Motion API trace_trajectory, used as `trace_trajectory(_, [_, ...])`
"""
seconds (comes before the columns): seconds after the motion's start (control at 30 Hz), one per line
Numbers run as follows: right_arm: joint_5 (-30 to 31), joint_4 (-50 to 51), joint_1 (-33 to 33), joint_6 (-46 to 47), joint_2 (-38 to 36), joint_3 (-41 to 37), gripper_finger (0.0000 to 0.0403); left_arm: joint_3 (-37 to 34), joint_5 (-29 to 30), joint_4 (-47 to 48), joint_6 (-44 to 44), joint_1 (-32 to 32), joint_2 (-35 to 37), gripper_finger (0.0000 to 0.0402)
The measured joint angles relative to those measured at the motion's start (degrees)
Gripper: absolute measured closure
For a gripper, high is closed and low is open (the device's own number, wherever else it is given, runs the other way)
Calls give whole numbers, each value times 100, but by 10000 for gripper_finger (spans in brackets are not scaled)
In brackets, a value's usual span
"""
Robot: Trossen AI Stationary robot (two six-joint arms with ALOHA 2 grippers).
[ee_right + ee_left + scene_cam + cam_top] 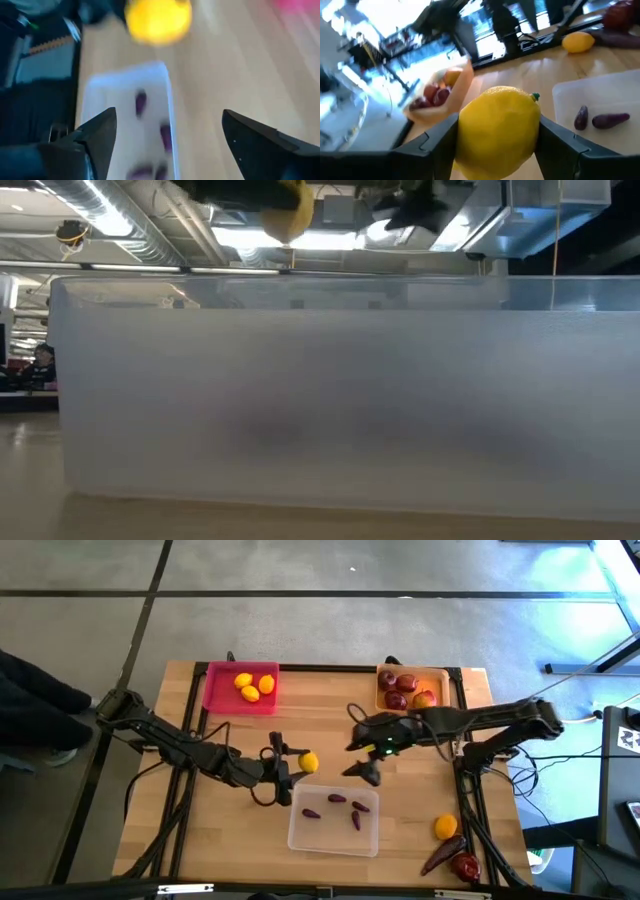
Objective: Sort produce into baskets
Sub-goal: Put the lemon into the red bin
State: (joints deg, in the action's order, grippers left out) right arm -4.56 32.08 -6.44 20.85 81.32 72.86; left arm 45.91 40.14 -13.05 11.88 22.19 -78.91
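Low view almost wholly blocked by the clear tray's (340,410) frosted wall; only a lemon (285,215) and dark arm parts show above its rim. Right wrist view blurred: pods in the tray are smears.

Left gripper (285,775) at table centre, just left of the clear tray's (335,820) far-left corner. Fingers (432,145) clamp the lemon (497,130) from both sides, flush against its skin.

Right gripper (362,755) over the tray's far edge, fingers (95,135) spread wide, nothing between them.

Four purple pods (336,798) in the clear tray. Pink tray (215,690) far left with three lemons; orange tray (445,690) far right with red fruits. Near right: a lemon (446,827), long pod (440,855), red fruit (466,865).
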Motion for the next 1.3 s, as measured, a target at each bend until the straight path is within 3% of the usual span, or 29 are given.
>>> trace_trajectory(0.1, [252, 1094, -135, 374, -333, 0, 79, 0, -5, 319, -591, -181, 2, 187])
trace_trajectory(0.23, [1262, 2170, -514, 878, -477, -4, 77, 0, -3, 928, -1486, -528, 117, 191])
trace_trajectory(0.43, [2526, 2754, -958, 1326, -347, -29, 82, 0, -14, 2377, -2766, -1118, 679, 190])
trace_trajectory(0.63, [2584, 2810, -968, 1572, -343, -471, 83, 0, -99, 4012, -3680, -1976, 1482, 189])
trace_trajectory(0.83, [2580, 2737, -968, 1819, -341, -1007, 84, 2, -328, 4773, -4185, -2944, 1977, 188])
trace_trajectory(1.17, [2541, 2420, -968, 1899, -341, -1494, 84, 2, -416, 5272, -3909, -4538, 1689, 188])
trace_trajectory(1.3, [2490, 2359, -968, 1932, -341, -1629, 84, 2, -726, 5308, -3750, -5051, 1355, 188])
